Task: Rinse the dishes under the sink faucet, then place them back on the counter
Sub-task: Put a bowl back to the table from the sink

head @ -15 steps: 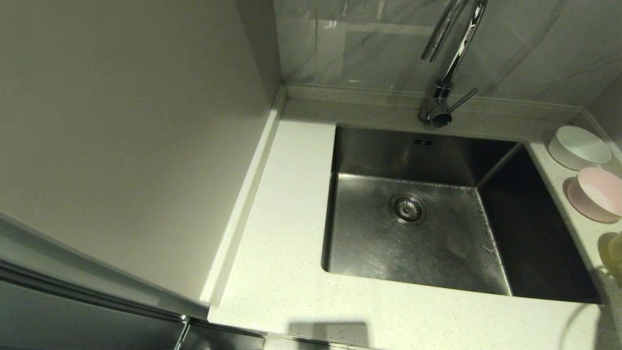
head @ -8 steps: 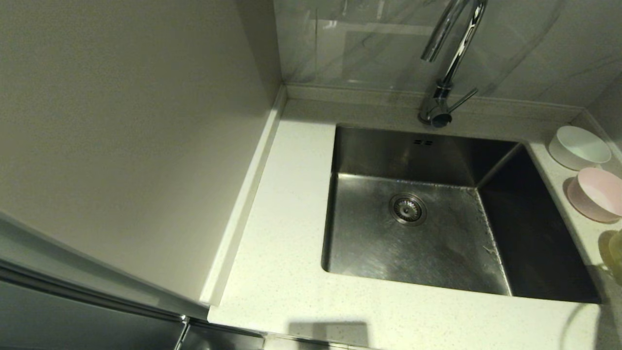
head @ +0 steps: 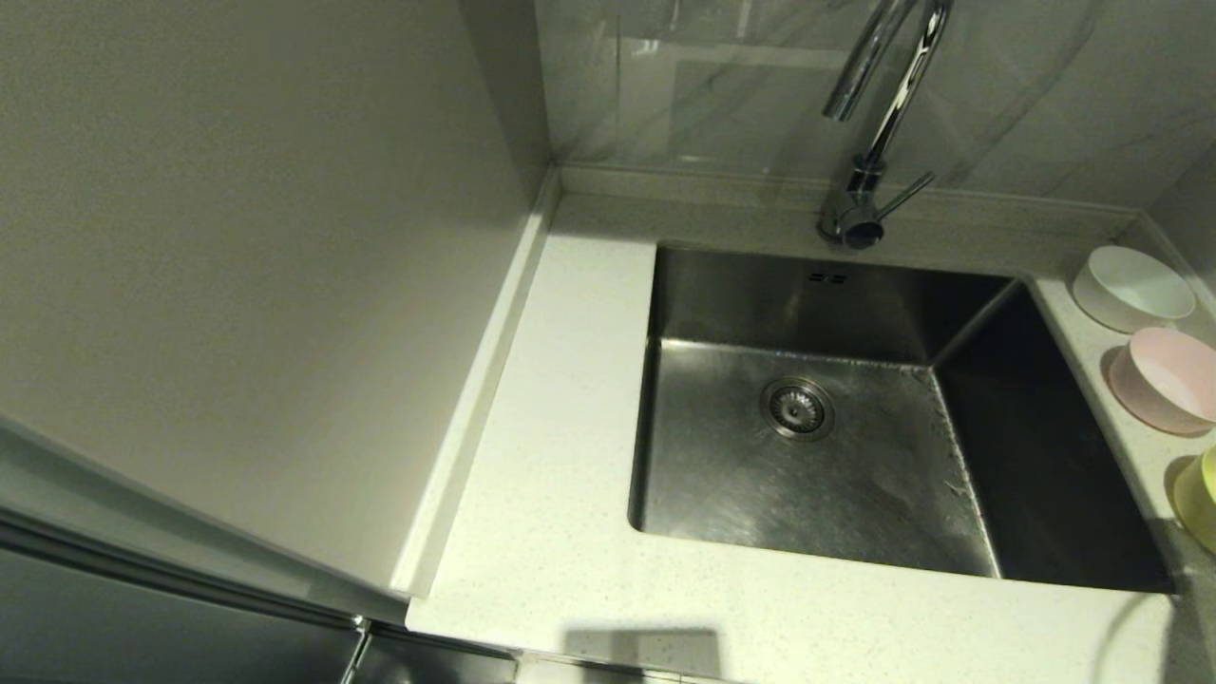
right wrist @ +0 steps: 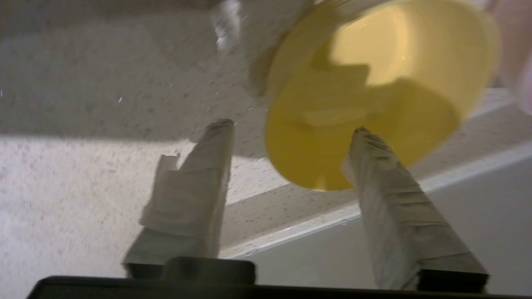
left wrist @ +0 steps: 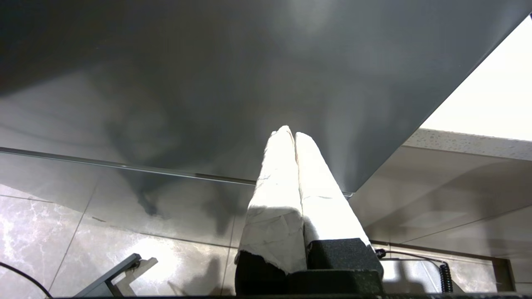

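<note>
Yellow-green bowl [right wrist: 374,104] sat on surface [head: 570,532], far right. Right tool [right wrist: 291,128] gaped, holding nothing, one finger near rim. Likely light, rigid, slick; pinch rim.

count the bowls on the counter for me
3, all in a row on the counter right of the sink: white bowl farthest back, pink bowl in the middle, yellow-green bowl nearest, cut off by the frame edge.
</note>
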You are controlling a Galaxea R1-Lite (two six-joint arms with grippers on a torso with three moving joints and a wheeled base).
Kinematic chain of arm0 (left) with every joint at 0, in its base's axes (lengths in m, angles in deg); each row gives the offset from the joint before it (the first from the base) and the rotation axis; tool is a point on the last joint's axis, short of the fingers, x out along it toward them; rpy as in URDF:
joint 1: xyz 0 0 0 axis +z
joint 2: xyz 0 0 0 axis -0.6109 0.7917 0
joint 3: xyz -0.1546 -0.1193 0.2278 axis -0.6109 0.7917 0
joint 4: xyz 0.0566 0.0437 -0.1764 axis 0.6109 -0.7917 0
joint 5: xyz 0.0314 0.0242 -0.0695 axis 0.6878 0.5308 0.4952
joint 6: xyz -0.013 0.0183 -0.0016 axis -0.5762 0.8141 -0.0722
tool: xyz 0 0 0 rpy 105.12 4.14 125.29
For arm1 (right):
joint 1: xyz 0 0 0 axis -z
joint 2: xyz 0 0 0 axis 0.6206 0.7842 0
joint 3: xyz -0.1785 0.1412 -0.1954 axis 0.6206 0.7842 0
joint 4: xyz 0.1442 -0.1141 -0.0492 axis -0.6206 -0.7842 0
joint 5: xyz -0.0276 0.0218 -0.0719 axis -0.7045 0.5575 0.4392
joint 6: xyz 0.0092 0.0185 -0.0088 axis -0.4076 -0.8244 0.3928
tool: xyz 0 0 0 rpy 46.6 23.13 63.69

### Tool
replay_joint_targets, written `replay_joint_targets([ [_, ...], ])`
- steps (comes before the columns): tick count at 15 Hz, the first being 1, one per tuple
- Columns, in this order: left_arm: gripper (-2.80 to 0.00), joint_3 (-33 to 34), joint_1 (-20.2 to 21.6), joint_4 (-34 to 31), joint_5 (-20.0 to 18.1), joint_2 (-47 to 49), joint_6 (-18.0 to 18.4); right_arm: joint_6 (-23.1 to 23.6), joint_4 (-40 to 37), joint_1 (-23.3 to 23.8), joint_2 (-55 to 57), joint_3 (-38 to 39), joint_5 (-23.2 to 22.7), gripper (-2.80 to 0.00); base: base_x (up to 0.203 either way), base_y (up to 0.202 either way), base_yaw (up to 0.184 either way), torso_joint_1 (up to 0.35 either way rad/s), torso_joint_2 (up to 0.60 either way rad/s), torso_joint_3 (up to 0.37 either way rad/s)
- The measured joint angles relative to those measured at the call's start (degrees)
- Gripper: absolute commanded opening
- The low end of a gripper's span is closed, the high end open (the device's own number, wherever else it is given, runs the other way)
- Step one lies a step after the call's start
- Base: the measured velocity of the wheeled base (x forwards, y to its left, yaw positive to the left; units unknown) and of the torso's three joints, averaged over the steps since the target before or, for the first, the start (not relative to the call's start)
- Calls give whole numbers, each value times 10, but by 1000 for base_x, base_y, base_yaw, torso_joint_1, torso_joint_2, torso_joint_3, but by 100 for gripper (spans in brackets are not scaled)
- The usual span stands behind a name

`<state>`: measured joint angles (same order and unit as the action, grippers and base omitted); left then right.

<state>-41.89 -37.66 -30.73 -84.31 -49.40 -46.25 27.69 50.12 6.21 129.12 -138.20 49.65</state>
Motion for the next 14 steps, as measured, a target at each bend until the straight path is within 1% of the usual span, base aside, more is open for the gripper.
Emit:
replay_joint_targets([
  [2, -280, 0, 0, 0, 0, 0, 0, -24, -5, 0, -11, -18, -31, 0, 0, 0, 0, 0, 0, 0],
  [3, -280, 0, 0, 0, 0, 0, 0, -29, -17, 0, -19, -33, -48, 0, 0, 0, 0, 0, 0, 0],
  [5, -280, 0, 0, 0, 0, 0, 0, -36, -63, 0, -36, -76, -83, 0, 0, 0, 0, 0, 0, 0],
  [7, -280, 0, 0, 0, 0, 0, 0, -59, -120, -4, -52, -133, -120, 0, 0, 0, 0, 0, 0, 0],
  [8, -280, 0, 0, 0, 0, 0, 0, -80, -148, -17, -58, -163, -139, -280, 0, 0, 0, 0, 0, 0],
  [10, -280, 0, 0, 0, 0, 0, 0, -139, -174, -58, -68, -198, -153, -280, 0, 0, 0, 0, 0, 0],
  [14, -280, 0, 0, 0, 0, 0, 0, -271, -165, -140, -83, -222, -159, -280, 0, 0, 0, 0, 0, 0],
])
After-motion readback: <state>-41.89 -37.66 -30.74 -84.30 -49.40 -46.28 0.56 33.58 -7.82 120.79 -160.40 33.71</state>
